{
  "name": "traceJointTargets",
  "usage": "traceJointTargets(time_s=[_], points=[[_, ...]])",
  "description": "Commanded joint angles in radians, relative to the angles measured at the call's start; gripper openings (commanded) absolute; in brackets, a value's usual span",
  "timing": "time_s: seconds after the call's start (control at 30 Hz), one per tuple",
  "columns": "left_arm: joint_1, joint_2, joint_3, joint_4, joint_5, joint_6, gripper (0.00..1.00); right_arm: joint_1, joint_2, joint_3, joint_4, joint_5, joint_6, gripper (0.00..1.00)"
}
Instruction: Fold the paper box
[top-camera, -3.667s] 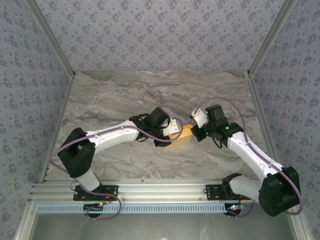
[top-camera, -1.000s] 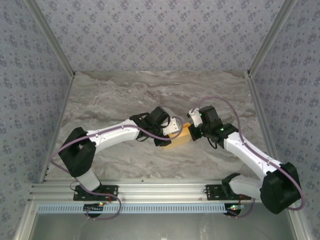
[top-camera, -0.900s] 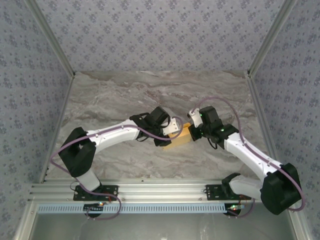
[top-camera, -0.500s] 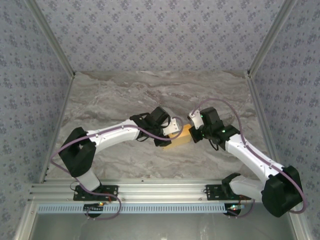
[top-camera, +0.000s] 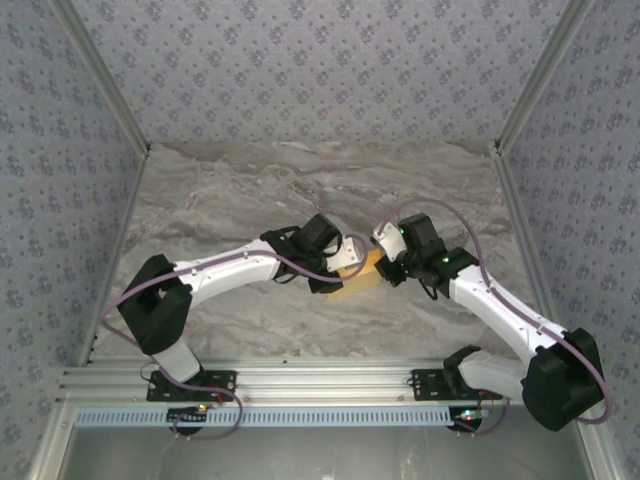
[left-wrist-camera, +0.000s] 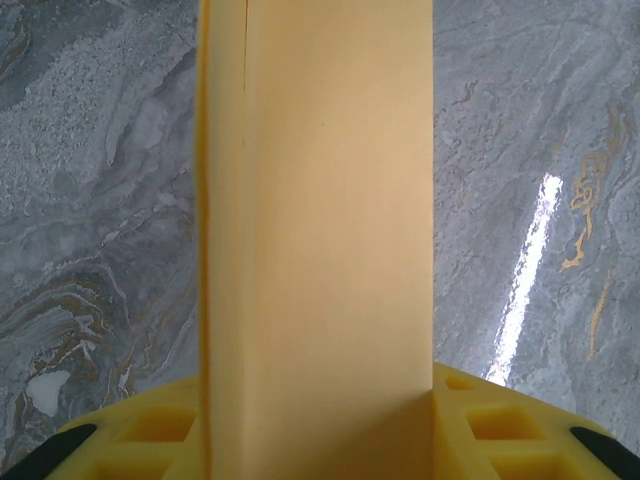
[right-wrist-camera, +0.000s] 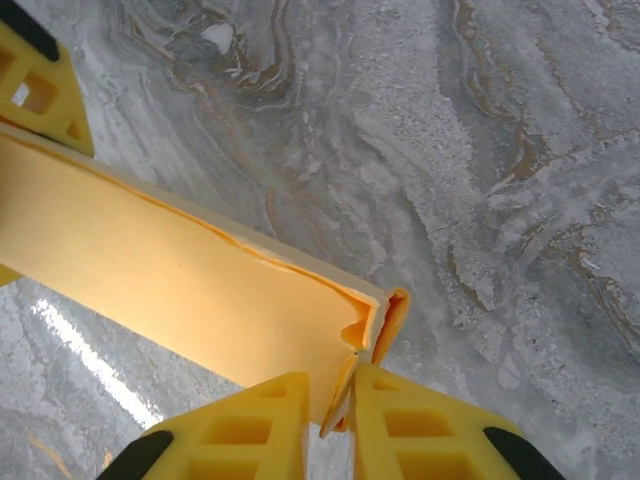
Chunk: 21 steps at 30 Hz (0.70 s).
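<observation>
At the centre of the marble table (top-camera: 250, 190), seen from above, two robot arms meet over the paper box (top-camera: 358, 273), a slim yellow-orange card sleeve stretched between them. The left gripper (top-camera: 345, 262) is clenched across the width of the box; its wrist camera shows the card running straight up the frame from between its yellow fingers (left-wrist-camera: 150, 430), flat but for a thin lengthwise line near the left side of the visible face.

At the lower middle of the right wrist picture, the right gripper (right-wrist-camera: 345, 420) has its two pads drawn close together with the thin edge of the end flap (right-wrist-camera: 388, 318) standing in the narrow slot between them. Whether the pads are pressing on that flap or merely bracketing it cannot be told. The flap is bent part way round the open end of the sleeve, and a small gap shows at the corner.

The step in hand appears to be closing that end. Done well, it would call for the left arm to stay a firm, unmoving anchor while the right one guides the flap along its own crease and into the opening, in small moves. Too hard a squeeze, or a push off the crease line, would likely buckle the thin card or twist the sleeve out of square.
</observation>
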Motion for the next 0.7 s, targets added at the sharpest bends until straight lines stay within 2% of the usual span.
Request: traceJointTargets(time_s=[0.0,0.07,0.27,0.4,0.47,0.57,0.67], points=[[-0.013,0.058,-0.012,0.010,-0.071,0.021,0.30,0.023,-0.054,-0.022,-0.114,-0.178,-0.055,0.27],[-0.014,0.057,-0.013,0.007,-0.078,0.034,0.30,0.011,-0.102,-0.023,-0.115,-0.184,-0.086,0.33],[-0.012,0.049,-0.010,-0.015,-0.095,0.092,0.30,-0.016,-0.206,-0.003,-0.127,-0.130,-0.189,0.42],[-0.008,0.044,-0.010,-0.026,-0.093,0.127,0.30,-0.007,-0.228,0.010,-0.163,-0.061,-0.356,0.43],[-0.003,0.045,-0.006,-0.032,-0.078,0.132,0.30,-0.017,-0.236,0.026,-0.174,-0.009,-0.381,0.46],[-0.001,0.054,0.001,-0.038,-0.072,0.139,0.30,-0.087,-0.251,0.059,-0.160,-0.026,-0.393,0.48],[0.000,0.061,0.002,-0.039,-0.068,0.144,0.29,-0.158,-0.262,0.060,-0.111,-0.109,-0.410,0.49]])
